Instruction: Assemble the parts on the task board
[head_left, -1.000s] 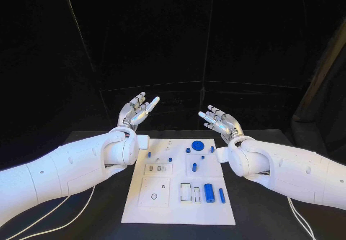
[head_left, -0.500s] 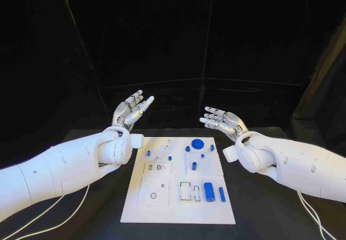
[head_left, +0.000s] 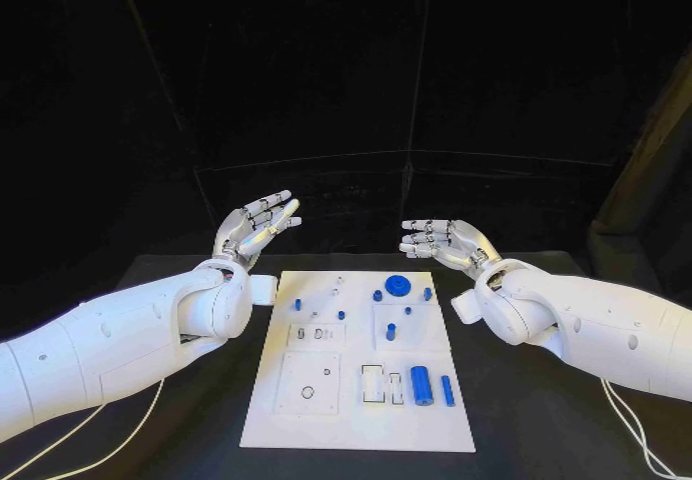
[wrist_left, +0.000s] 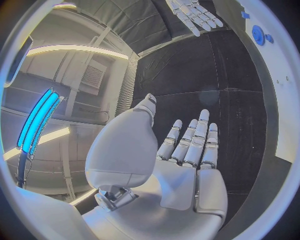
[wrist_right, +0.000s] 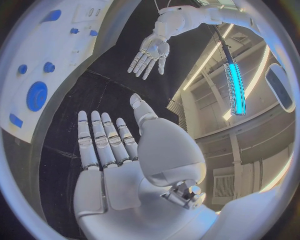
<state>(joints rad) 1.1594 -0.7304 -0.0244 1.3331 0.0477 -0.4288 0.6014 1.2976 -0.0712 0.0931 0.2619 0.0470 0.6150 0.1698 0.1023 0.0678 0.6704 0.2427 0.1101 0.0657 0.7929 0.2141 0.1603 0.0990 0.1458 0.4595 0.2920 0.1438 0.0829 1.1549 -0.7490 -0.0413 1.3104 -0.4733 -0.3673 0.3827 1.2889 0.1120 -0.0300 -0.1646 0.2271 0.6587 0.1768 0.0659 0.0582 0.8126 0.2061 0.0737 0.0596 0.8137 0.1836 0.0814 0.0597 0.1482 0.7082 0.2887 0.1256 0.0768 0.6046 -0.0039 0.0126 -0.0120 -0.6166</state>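
Note:
The white task board (head_left: 361, 420) lies in the middle of the black table, with small blue parts on it. A round blue disc (head_left: 397, 285) sits near its far edge, and a blue cylinder (head_left: 420, 385) and a thin blue bar (head_left: 446, 391) lie near its right front. My left hand (head_left: 255, 227) is raised beyond the board's far left corner, fingers spread, holding nothing. My right hand (head_left: 444, 241) hovers beyond the far right corner, also spread and empty. In the left wrist view my left hand (wrist_left: 187, 165) shows flat fingers; the right wrist view shows my right hand (wrist_right: 109, 155) likewise.
The black table (head_left: 534, 400) has bare surface left and right of the board. White cables (head_left: 101, 440) trail over the table at the front left, and another cable (head_left: 623, 420) at the front right. A dark backdrop stands behind the table.
Both hands have lowered and tipped forward, and the arms have spread a little outward from the board. The parts on the board have not moved.

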